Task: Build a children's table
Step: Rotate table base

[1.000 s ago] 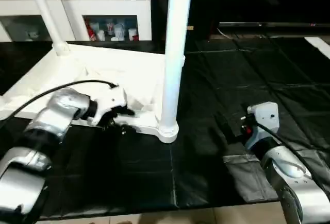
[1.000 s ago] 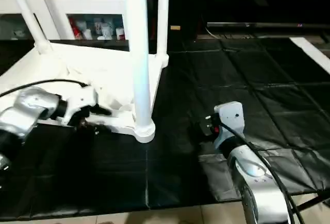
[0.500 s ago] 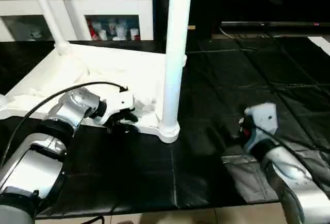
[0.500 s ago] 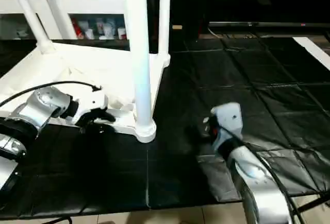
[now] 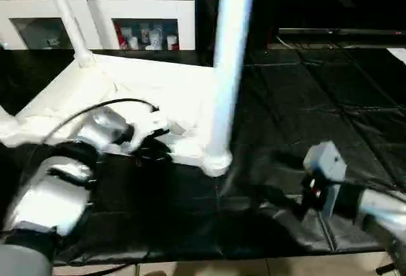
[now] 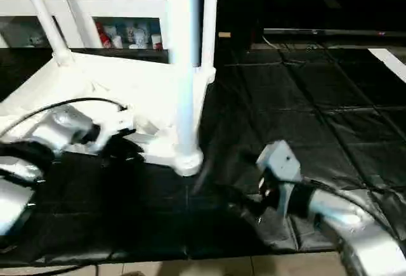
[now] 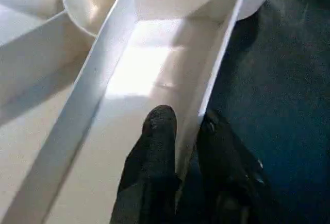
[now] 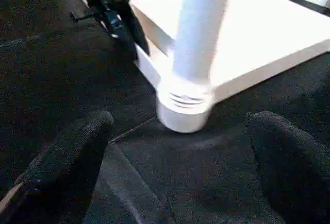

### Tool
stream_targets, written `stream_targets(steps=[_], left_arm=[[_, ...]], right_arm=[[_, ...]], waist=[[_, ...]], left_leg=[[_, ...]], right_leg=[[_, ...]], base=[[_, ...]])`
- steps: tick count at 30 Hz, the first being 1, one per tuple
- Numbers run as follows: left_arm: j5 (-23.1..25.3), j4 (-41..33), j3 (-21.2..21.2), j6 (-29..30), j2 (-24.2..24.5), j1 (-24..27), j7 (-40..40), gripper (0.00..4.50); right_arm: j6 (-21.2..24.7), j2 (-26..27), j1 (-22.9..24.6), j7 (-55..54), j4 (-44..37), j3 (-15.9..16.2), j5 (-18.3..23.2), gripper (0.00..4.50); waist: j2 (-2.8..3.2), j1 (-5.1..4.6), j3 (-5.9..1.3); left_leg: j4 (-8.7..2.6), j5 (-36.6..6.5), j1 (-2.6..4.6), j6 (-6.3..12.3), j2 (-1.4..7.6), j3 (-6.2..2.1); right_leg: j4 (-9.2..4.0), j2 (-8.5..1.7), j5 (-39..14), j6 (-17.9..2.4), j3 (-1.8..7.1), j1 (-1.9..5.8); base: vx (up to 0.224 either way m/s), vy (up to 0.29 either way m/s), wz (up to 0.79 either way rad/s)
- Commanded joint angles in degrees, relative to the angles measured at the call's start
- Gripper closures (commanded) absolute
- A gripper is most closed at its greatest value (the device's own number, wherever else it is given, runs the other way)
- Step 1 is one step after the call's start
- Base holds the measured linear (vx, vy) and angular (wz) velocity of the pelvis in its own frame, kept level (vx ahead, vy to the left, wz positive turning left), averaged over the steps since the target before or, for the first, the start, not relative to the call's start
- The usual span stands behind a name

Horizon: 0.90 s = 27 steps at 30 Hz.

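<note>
Gripper work first: my left gripper (image 7: 178, 131) is pinching the top's (image 5: 146, 92) near rim, one finger inside the wall and one outside, so I'm judging it as a steadying hold while legs go in. My right gripper (image 8: 180, 147) is hanging with its fingers (image 8: 77, 147) spread wide and nothing between them, aimed at the base of the near leg (image 5: 228, 79), probably lining up to grab and twist it.

Going by size, the black mat (image 5: 317, 98) is covering the work table; the top is lying ribs-up on it from about 9 to 11 o'clock. The near leg is standing upright in the corner socket (image 8: 183, 105) nearest centre. A second leg (image 5: 63, 16) is rising from the far corner at 11 o'clock, a third (image 6: 209, 16) behind the near one. The cabinet (image 5: 127, 9) is sitting at about 11.

Open mat from 1 to 4 o'clock is giving my right arm free room; the socket's edge is the tight spot.
</note>
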Motion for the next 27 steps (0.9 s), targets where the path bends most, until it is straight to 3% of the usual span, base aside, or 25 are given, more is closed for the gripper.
stream_targets(steps=[1,3,7,9,13,14,15,20,23,24,25,26,27], left_arm=[[-2.8,-0.7,2.6,5.4,-0.9,1.0,3.1,4.04],[-3.6,-2.9,3.2,8.6,-1.5,2.2,3.7,4.09],[-3.3,-10.4,3.4,12.8,-1.8,6.0,4.4,4.35],[-3.9,-16.2,3.8,15.0,-1.7,8.5,4.0,4.4],[-4.4,-27.8,3.3,17.8,-0.9,13.5,4.0,4.48],[-3.4,-31.7,2.0,13.7,-0.1,15.8,4.5,4.48],[-3.4,-31.8,2.0,13.6,-0.1,15.9,4.5,4.48],[-4.1,-37.4,2.2,3.7,0.0,19.6,4.8,4.48],[-4.3,-39.2,2.8,4.1,-0.4,20.4,5.6,4.48],[-4.5,-39.5,3.1,4.6,-0.7,20.3,6.4,4.48],[-5.2,-39.2,3.4,6.2,-1.0,19.8,5.9,4.48],[-5.5,-39.2,3.4,7.1,-1.1,19.6,5.7,4.05],[-6.0,-38.8,3.5,7.3,-1.2,19.1,5.6,3.94]], right_arm=[[0.6,0.0,-0.6,-0.1,0.7,-0.2,-0.5,0.0],[0.6,0.2,-0.7,-0.4,1.1,-0.2,-0.8,0.0],[0.6,0.1,-1.1,-0.7,1.3,-0.1,-0.5,0.0],[0.7,0.0,-1.2,-0.7,1.4,0.1,-0.3,0.0],[0.6,0.3,-1.4,-0.8,1.6,0.4,-0.5,0.0],[0.6,0.5,-1.5,-0.8,1.7,0.7,-0.5,0.0],[0.6,0.5,-1.5,-0.8,1.7,0.7,-0.6,0.0],[0.5,0.9,-1.5,-1.2,1.9,1.5,-0.9,0.0],[0.4,0.9,-1.2,-1.4,1.8,1.8,-1.3,0.0],[0.5,0.9,-1.1,-1.5,1.7,1.8,-1.3,0.0],[0.5,0.9,-1.0,-1.6,1.5,1.7,-1.3,0.0],[0.6,0.8,-0.9,-1.7,1.4,1.7,-1.3,0.0],[0.7,0.8,-0.7,-1.8,1.3,1.5,-1.4,0.0]], waist=[[-0.18,0.35,-3.39],[-0.27,0.11,-3.39],[-0.61,-0.45,-3.11],[-0.4,-0.55,-3.09],[-0.15,-0.74,-3.4],[-0.11,-0.74,-3.39],[-0.22,-0.89,-3.37],[0.12,-0.57,-3.58],[0.41,-0.42,-3.67],[0.76,-0.31,-3.63],[0.37,-0.13,-3.59],[0.36,0.02,-3.58],[0.51,0.07,-3.53]], left_leg=[[-4.72,-5.8,0.04,2.73,4.25,-1.39],[-4.78,-5.6,-0.12,3.04,4.29,-1.44],[-4.8,-6.4,-0.22,3.7,4.13,-1.28],[-4.84,-6.6,-0.19,3.68,4.2,-1.25],[-4.95,-5.0,-0.05,4.24,4.61,-1.27],[-4.94,-4.6,-0.22,4.46,4.55,-1.32],[-4.96,-4.3,-0.37,4.86,4.42,-1.21],[-4.87,-3.9,-0.25,5.08,4.36,-1.17],[-4.82,-3.2,-0.18,5.05,4.45,-1.15],[-4.79,-3.7,-0.05,4.94,4.41,-1.09],[-4.78,-4.7,-0.01,4.45,4.28,-0.9],[-4.77,-4.6,-0.05,4.36,4.26,-0.92],[-4.83,-4.7,-0.14,4.09,4.22,-0.93]], right_leg=[[-4.02,-5.82,-2.4,-17.2,3.12,2.88],[-3.89,-5.95,-1.8,-17.4,3.07,3.1],[-4.59,-5.79,-6.1,-16.7,3.03,2.92],[-4.72,-5.74,-7.6,-16.3,3.01,2.77],[-4.21,-5.7,-3.3,-16.9,2.97,2.75],[-4.19,-5.7,-2.6,-16.9,2.94,2.82],[-4.21,-5.51,-1.8,-16.6,2.92,2.84],[-4.12,-5.45,-0.2,-16.1,2.88,2.79],[-3.72,-5.3,2.7,-16.4,2.81,2.59],[-3.82,-5.27,2.5,-16.5,2.79,2.43],[-3.96,-5.3,1.4,-16.7,2.89,2.57],[-3.95,-5.37,1.2,-16.6,2.9,2.61],[-3.93,-5.36,0.4,-16.4,2.87,2.64]], base=[[0.0,0.0,0.0],[0.0,0.0,0.0],[0.0,0.0,0.0],[0.0,0.0,0.0],[0.0,0.0,0.0],[0.0,0.0,0.0],[0.0,0.0,0.0],[0.0,0.0,0.0],[0.0,0.0,0.0],[0.0,0.0,0.0],[0.0,0.0,0.0],[0.0,0.0,0.0],[0.0,0.0,0.0]])
